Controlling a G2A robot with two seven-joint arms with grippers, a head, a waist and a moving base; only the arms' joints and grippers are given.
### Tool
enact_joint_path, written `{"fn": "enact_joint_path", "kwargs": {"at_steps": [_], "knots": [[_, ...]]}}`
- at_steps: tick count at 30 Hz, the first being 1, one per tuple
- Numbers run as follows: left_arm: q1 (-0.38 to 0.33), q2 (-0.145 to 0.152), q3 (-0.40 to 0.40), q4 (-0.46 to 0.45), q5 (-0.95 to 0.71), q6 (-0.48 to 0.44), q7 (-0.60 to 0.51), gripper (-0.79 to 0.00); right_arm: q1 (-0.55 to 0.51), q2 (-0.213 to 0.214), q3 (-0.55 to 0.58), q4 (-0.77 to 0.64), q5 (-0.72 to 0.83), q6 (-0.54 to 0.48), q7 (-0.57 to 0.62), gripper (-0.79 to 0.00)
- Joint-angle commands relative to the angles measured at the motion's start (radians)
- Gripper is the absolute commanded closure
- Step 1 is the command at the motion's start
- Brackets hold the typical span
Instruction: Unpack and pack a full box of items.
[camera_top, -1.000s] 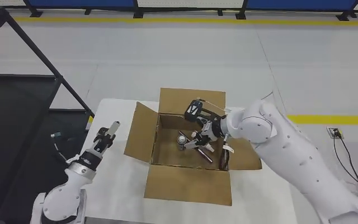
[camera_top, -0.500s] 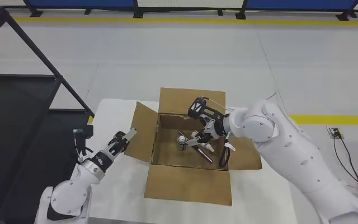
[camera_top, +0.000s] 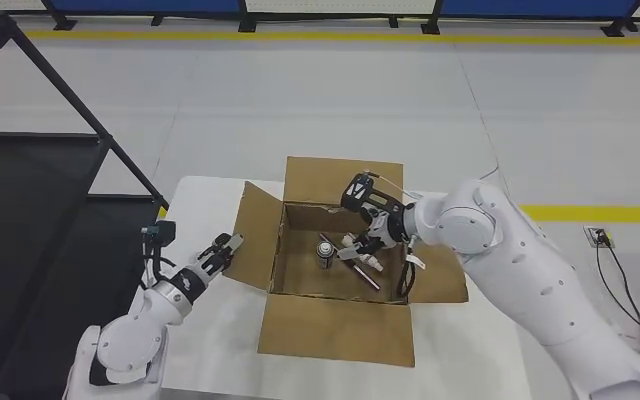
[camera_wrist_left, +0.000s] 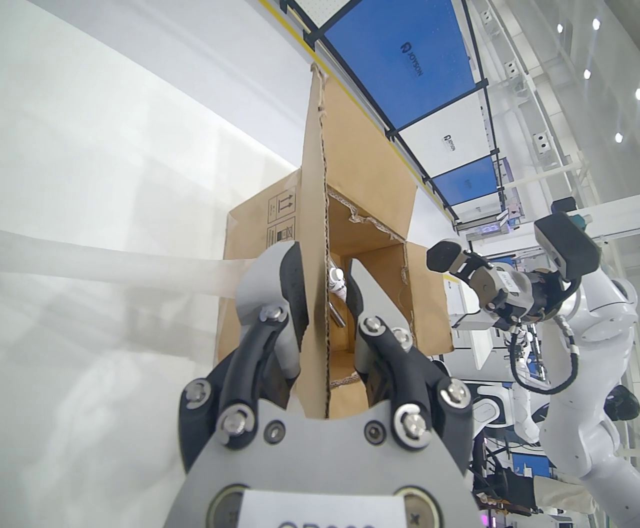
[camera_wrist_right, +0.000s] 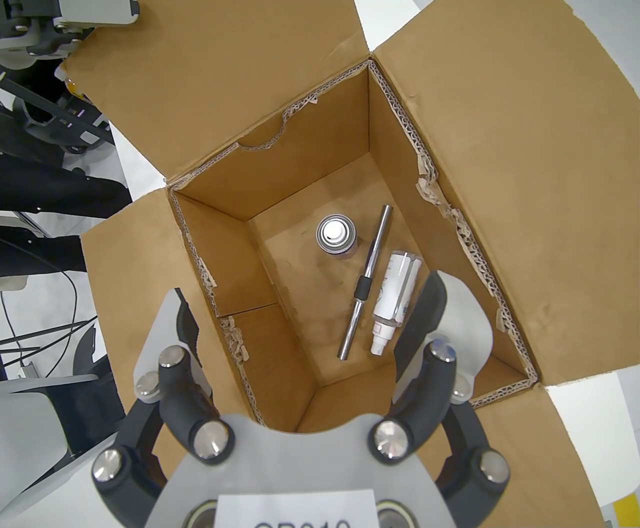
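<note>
White desk carries open cardboard box | left gripper: fingers apart astride box's side flap | right gripper: fingers apart above box | inside box: aerosol can, metal rod, spray bottle | step, likely: unpacking | next: clamp side flap with left gripper

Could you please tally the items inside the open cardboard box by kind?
Can: 1
Metal rod: 1
Spray bottle: 1
Total: 3
</note>
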Motion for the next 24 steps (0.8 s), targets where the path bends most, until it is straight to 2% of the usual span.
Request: {"fn": "enact_joint_path", "kwargs": {"at_steps": [1, 2, 11, 24], "knots": [[-0.002, 0.002, 0.005, 0.001, 0.003, 0.005, 0.0, -0.163, -0.005, 0.002, 0.006, -0.002, -0.001, -0.002, -0.001, -0.785], [-0.003, 0.003, 0.006, 0.001, 0.004, 0.008, 0.001, 0.0, -0.008, 0.003, 0.008, -0.003, -0.002, -0.002, -0.001, -0.785], [0.01, 0.013, -0.005, -0.005, -0.008, 0.015, 0.017, 0.0, -0.012, 0.002, 0.009, 0.002, 0.006, -0.016, 0.004, -0.785], [0.036, 0.034, -0.063, 0.006, -0.025, -0.022, 0.004, 0.0, 0.042, -0.033, -0.061, 0.041, 0.026, -0.021, 0.019, -0.785]]}}
